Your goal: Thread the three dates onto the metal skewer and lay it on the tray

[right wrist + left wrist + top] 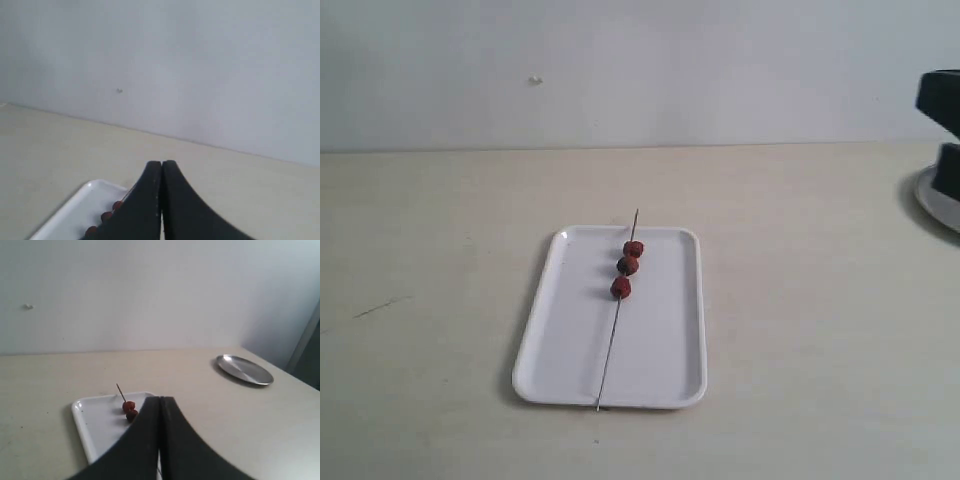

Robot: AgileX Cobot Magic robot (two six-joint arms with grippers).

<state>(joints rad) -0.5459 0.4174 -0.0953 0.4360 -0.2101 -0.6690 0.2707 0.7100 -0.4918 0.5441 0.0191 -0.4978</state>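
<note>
The left gripper (160,405) was clenched, its two dark fingers pressed flat together with nothing between them. The tray (95,425) showed just beyond its tips. The right gripper (162,167) was likewise closed on nothing, and a corner of the tray was visible past its fingers.

On the tray lay the metal skewer (610,345), running lengthwise. Its far tip poked out past the tray's far rim and its near end rested over the near rim. The three dates (628,266) sat threaded on it over the tray's far half, close together in a row, the darker one between the two reddish ones.

The tray rested flat on the pale table (800,300). A round silver dish (245,370) stood well apart from the tray, towards the right arm's side.
</note>
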